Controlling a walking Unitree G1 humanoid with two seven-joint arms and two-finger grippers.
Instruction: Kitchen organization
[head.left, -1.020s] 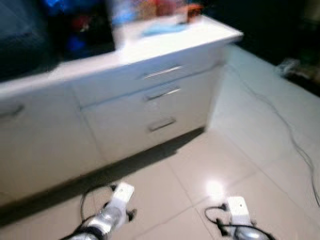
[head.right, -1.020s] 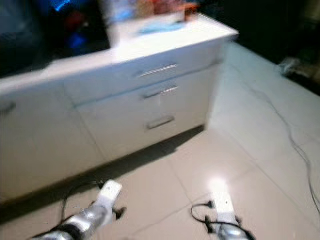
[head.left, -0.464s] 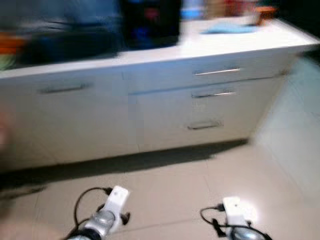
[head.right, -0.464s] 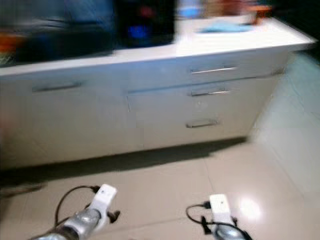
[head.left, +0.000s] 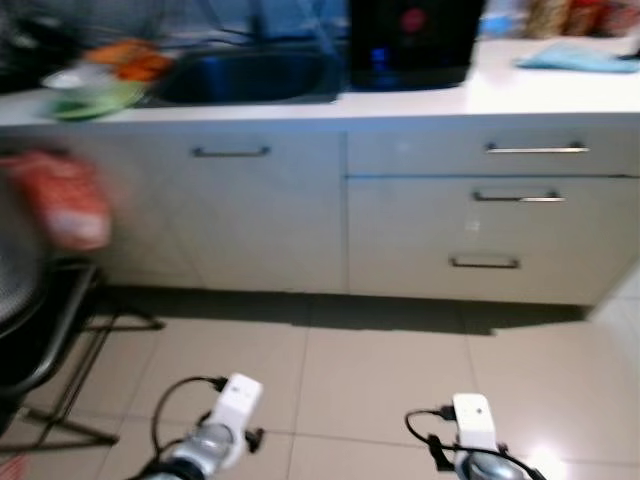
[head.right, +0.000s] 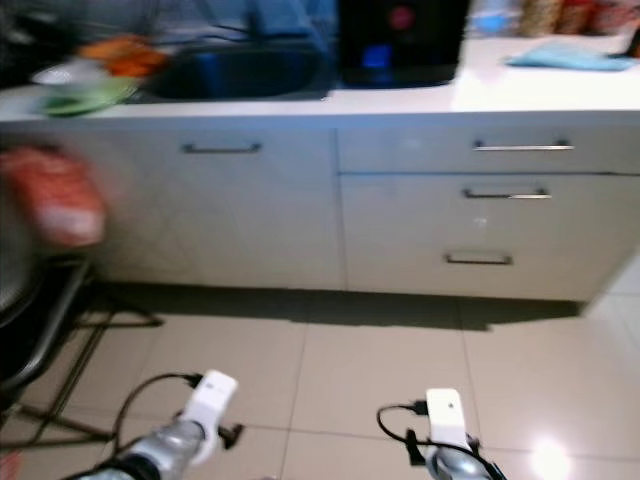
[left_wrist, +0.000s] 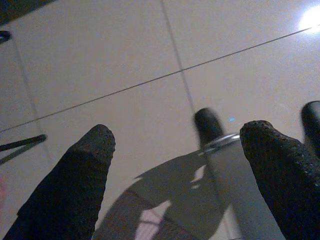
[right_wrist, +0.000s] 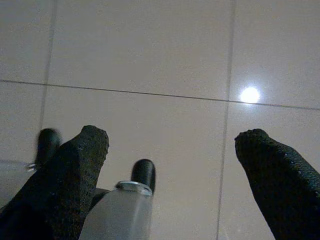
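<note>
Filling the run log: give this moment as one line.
phase: approaching counter | left gripper: open, idle | right gripper: open, idle | holding: nothing

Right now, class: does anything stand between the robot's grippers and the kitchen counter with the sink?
Nothing visible does. Both the left gripper and right gripper hang open over bare floor tiles, which run unbroken to the counter. A black chair stands off to the left.

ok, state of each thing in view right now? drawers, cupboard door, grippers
Top drawer: shut.
Middle drawer: shut.
Bottom drawer: shut.
Cupboard door under the sink: shut.
Left gripper: open, empty, hanging over the floor tiles.
Right gripper: open, empty, also over the floor.
Black appliance on the worktop: blue reflection and round red mark on its front.
</note>
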